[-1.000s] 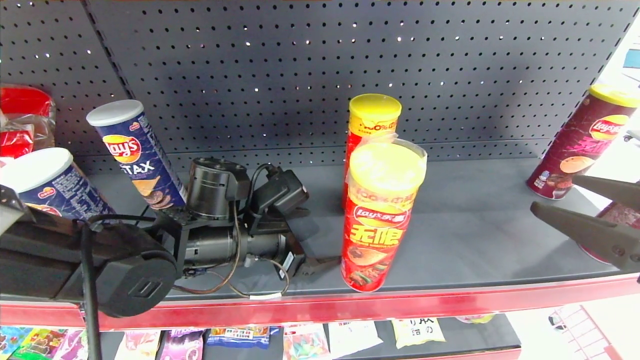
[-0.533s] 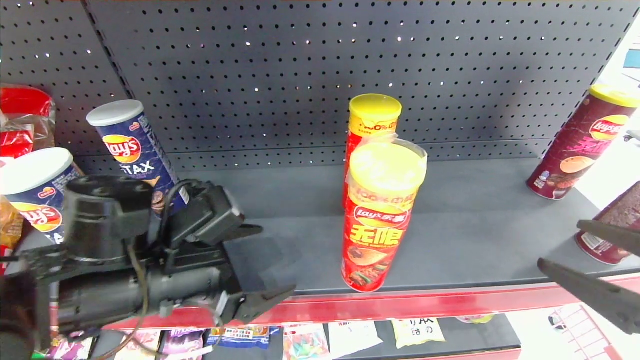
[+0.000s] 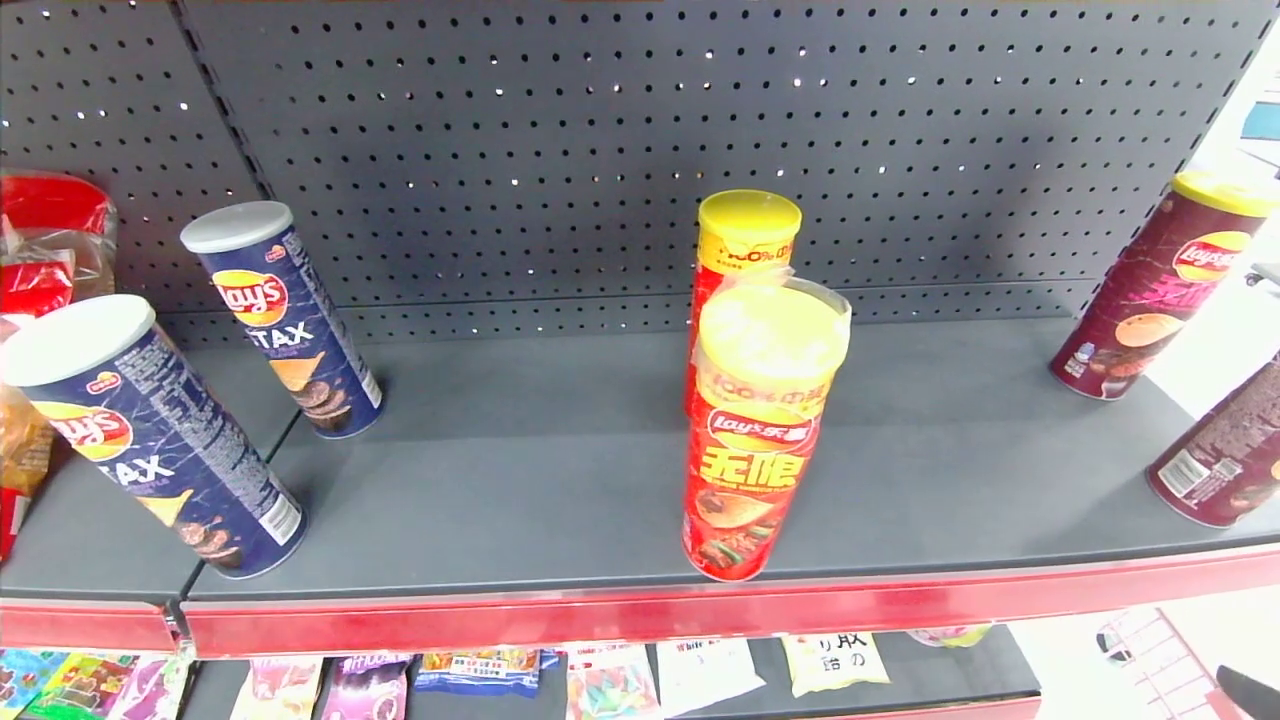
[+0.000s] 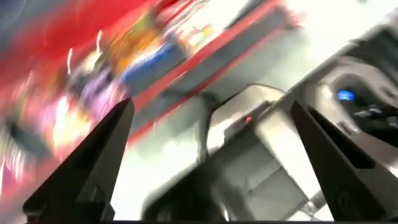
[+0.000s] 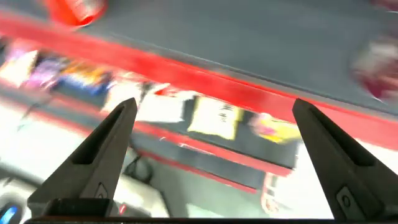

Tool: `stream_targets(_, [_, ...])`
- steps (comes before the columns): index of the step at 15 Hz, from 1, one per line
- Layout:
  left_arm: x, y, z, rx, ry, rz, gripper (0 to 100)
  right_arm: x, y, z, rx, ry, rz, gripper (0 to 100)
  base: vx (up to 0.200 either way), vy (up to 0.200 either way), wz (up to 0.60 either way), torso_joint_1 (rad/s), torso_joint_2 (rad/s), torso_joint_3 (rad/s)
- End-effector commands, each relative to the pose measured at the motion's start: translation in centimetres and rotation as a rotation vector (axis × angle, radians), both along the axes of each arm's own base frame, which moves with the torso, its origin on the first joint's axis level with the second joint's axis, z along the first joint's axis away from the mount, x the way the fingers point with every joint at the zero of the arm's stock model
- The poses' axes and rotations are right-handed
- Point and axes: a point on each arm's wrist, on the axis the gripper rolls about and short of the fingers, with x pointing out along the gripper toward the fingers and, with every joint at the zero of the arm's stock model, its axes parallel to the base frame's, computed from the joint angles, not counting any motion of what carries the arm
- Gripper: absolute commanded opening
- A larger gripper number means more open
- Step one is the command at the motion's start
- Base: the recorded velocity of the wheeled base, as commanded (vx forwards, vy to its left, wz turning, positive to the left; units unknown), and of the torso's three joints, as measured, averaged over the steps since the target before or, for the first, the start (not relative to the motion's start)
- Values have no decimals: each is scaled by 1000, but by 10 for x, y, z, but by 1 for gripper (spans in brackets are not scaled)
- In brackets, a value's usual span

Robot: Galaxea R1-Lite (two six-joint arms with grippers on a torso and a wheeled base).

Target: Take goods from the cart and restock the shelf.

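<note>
On the grey shelf (image 3: pixel 560 470) a red chip can with a yellow lid (image 3: pixel 755 430) stands upright near the front lip, and a second one (image 3: pixel 745 235) stands right behind it. Two blue cans (image 3: pixel 150 440) (image 3: pixel 285 320) stand at the left and two maroon cans (image 3: pixel 1150 290) (image 3: pixel 1225 450) at the right. My left gripper (image 4: pixel 211 165) is open with nothing between its fingers, away from the shelf. My right gripper (image 5: pixel 214 165) is open too, below the shelf's red front lip (image 5: pixel 186 74), with the red can (image 5: pixel 74 9) and a maroon can (image 5: pixel 376 62) above it.
A perforated back panel (image 3: pixel 600 150) closes the shelf behind the cans. Red packaged goods (image 3: pixel 45 240) sit at the far left. Snack packets (image 3: pixel 610 680) lie on the lower shelf under the red lip (image 3: pixel 700 610). Open grey shelf floor lies between the blue and red cans.
Both arms have pulled back from the shelf and only a right fingertip still shows in the head view. The left gripper drew away from the front red can, which stays standing. The camera shifted slightly.
</note>
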Motion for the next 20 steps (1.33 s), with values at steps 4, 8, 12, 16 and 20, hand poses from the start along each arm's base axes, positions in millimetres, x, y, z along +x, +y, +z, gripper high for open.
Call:
stream_targets(4, [-46, 2, -31, -101, -106, 595, 100, -10, -12, -17, -3, 54, -482, 100, 0, 0, 0, 0, 0, 0])
stream_targets(8, [-69, 3, -67, -98, -296, 581, 100, -45, -8, -73, 26, -169, -248, 100, 0, 0, 0, 0, 0, 0])
stream_targets(12, [-30, 2, -77, -150, -622, 502, 100, -50, -9, -103, 52, -389, -297, 100, 0, 0, 0, 0, 0, 0])
stream_targets(16, [-22, 3, -86, -128, -689, 507, 100, -50, -8, -110, 101, -316, -277, 100, 0, 0, 0, 0, 0, 0])
stream_targets(20, [-22, 3, -86, -94, -701, 489, 100, -50, -8, -110, 118, -315, -264, 100, 0, 0, 0, 0, 0, 0])
